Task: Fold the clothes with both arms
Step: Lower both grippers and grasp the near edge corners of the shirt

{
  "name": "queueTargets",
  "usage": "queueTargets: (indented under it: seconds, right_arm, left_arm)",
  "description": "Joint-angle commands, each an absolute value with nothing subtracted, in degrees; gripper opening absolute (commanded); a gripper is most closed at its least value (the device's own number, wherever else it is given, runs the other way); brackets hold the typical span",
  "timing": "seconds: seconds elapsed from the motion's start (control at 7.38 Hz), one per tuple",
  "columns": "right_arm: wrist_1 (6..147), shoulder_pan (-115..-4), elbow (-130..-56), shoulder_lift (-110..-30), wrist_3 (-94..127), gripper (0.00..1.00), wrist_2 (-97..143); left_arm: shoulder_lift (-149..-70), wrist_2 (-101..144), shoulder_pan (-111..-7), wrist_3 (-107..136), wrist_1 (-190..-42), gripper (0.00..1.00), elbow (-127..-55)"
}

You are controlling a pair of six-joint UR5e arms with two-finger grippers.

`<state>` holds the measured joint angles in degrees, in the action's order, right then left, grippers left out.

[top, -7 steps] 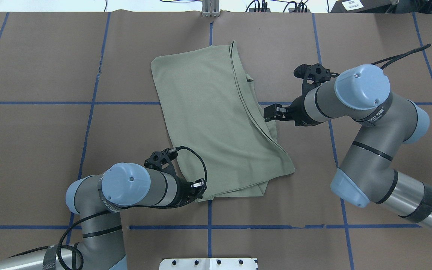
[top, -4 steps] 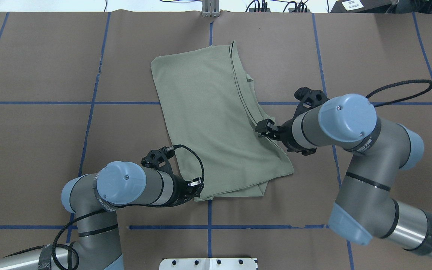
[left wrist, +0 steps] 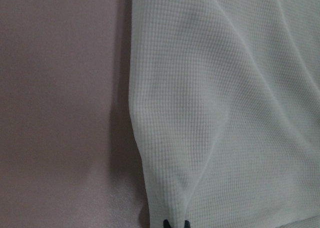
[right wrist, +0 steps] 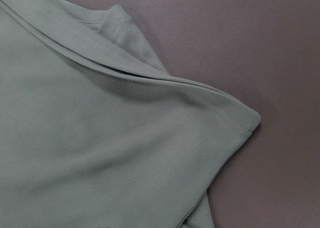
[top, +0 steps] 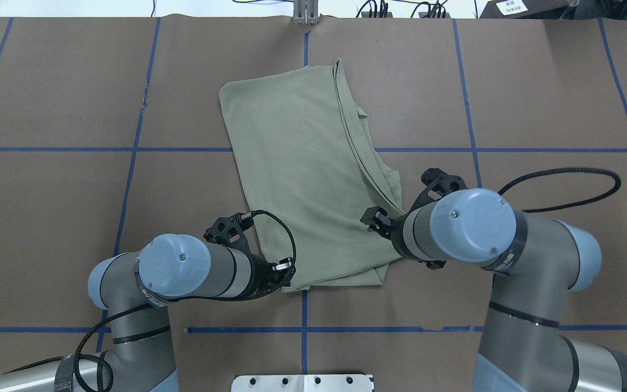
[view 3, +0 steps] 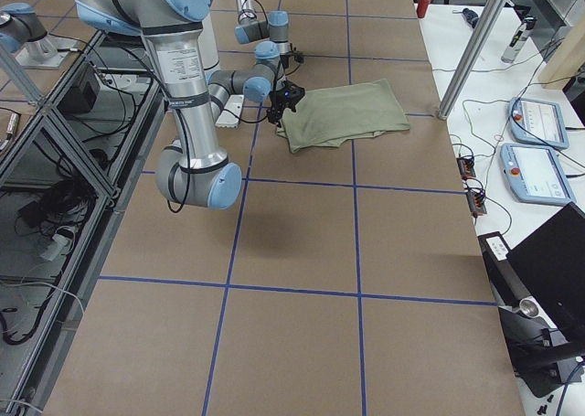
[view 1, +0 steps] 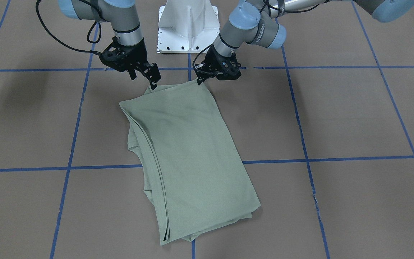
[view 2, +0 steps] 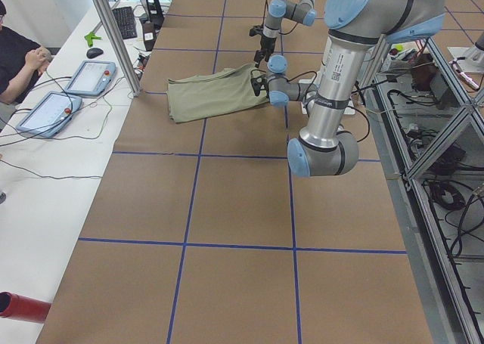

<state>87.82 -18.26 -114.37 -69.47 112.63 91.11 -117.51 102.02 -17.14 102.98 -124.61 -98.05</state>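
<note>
The shirt lies in the middle of the table, long axis running from robot-side edge to far edge. I read the left gripper as pinching one near corner. The right gripper is poised at the other; it is open and not gripping yet.

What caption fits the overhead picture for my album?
Left pincer and right pincer at the near corners of a folded green shirt.

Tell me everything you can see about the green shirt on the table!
The shirt is pale sage green, a soft waffle-textured knit. It is folded into a long slanted rectangle of stacked layers, whose edges show along one long side, where a ribbed piece peeks out. It lies flat on the brown table. The left tool pinches one corner nearest the robot, puckering the cloth there. The right tool is at the other near corner; it is open and not gripping yet.
</note>
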Motion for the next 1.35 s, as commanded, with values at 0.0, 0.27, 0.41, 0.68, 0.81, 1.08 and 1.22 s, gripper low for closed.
queueTargets:
  seconds: [0.0, 0.27, 0.41, 0.68, 0.81, 1.08, 1.22]
  right_arm:
    - [87.54, -18.62, -110.24, -66.82, 108.74, 0.98, 88.69]
    - [87.71, -21.52, -108.99, -66.62, 103.74, 0.98, 88.86]
    - [87.63, -21.88, -107.51, -66.62, 103.36, 0.99, 88.94]
    - [87.63, -21.97, -105.30, -66.36, 103.53, 0.98, 89.21]
    - [87.71, -21.80, -105.03, -66.27, 103.71, 0.98, 89.30]
    - [87.63, -21.45, -102.84, -66.27, 103.89, 0.97, 89.38]
    - [87.63, -21.45, -102.75, -66.27, 103.89, 0.96, 89.38]
  left_arm:
    - [-117.42, 102.04, -17.14, 103.01, -124.63, 0.00, -98.53]
    - [-117.42, 102.04, -17.14, 103.01, -124.63, 0.00, -98.53]
    - [-117.51, 102.04, -17.14, 103.01, -124.63, 0.00, -98.61]
    - [-117.51, 102.04, -17.05, 103.01, -124.63, 0.00, -98.61]
    - [-117.51, 102.04, -17.05, 103.01, -124.72, 0.00, -98.70]
    - [-117.51, 102.13, -17.05, 103.01, -124.72, 0.00, -98.88]
    - [-117.51, 102.04, -17.14, 103.01, -124.72, 0.00, -98.88]
